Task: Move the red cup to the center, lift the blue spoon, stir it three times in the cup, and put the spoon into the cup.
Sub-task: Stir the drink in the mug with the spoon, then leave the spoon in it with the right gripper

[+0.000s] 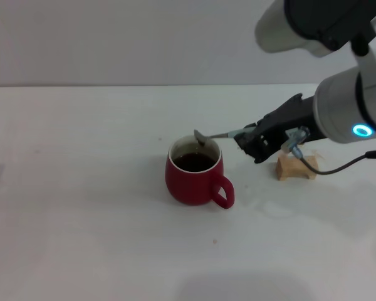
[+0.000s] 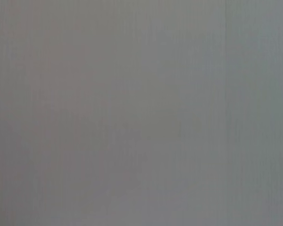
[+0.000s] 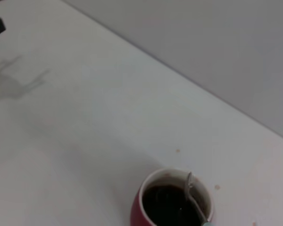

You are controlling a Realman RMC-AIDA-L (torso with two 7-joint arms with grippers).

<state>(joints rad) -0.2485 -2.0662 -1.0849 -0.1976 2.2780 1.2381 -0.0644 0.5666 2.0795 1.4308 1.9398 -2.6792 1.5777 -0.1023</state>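
Red cup (image 1: 194, 177) near the middle of the white surface (image 1: 81, 219), squat and rounded, dark red outside with a white inner rim, loop handle turned toward the robot's right and a little forward. Filled with dark liquid (image 3: 167, 205) to well below the rim. Blue spoon (image 1: 214, 135) held nearly level above the cup, grey metal bowl over the far side of the rim, pale blue handle running off to the right (in the right wrist view the spoon's bowl (image 3: 189, 184) sits over the liquid by the rim; cannot tell whether it touches). Right pincer (image 1: 249, 139) black, just to the right of the cup, pinching the spoon's handle end. Pale wooden block (image 1: 295, 167) resting on the surface behind and below that pincer, well clear of the cup. Left wrist view blank grey, nothing to make out; left pincer out of sight but for its black tip at the left edge of the right wrist view.
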